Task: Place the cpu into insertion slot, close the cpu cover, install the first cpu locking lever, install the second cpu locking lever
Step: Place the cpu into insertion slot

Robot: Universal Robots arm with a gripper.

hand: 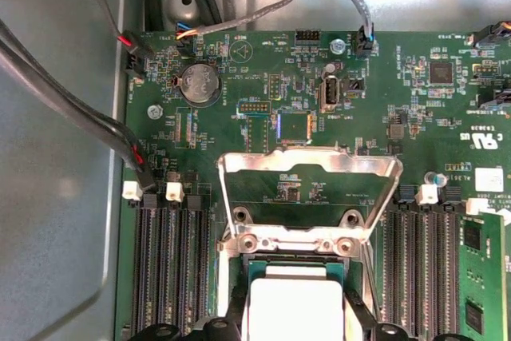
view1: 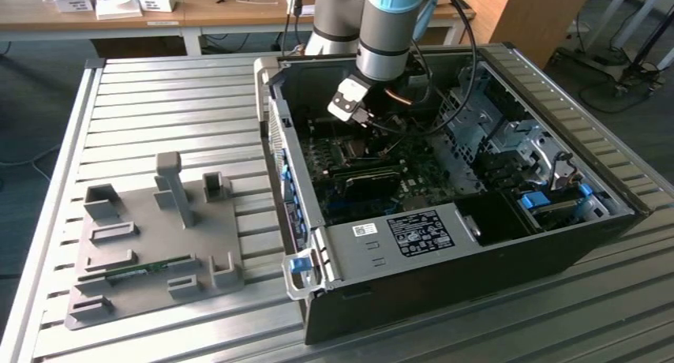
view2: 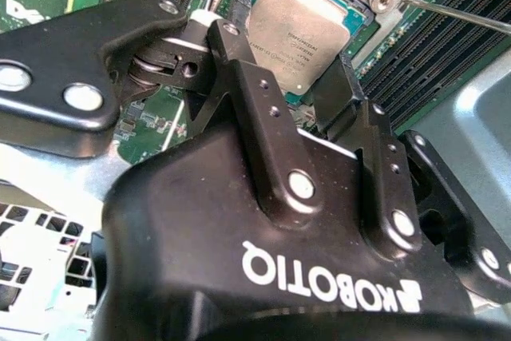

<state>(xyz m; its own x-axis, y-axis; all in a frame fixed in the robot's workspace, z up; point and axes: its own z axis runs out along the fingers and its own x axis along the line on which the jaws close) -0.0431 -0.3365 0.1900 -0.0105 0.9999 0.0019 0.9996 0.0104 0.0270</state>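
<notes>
Silvery cpu at socket, cpu cover open.

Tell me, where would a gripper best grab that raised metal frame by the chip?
Pinch the cpu cover at its free crossbar, the edge opposite the hinge, coming from above the board. It stands tilted open beside the cpu, so that thin bar probably has both faces exposed.

The small flat square metal cpu is showing silvery grey with faint dark print. The thin square metal cpu cover is gleaming silver. The flat circuit board is showing green, with long black slots. The ribbed metal table is showing pale grey stripes.
</notes>
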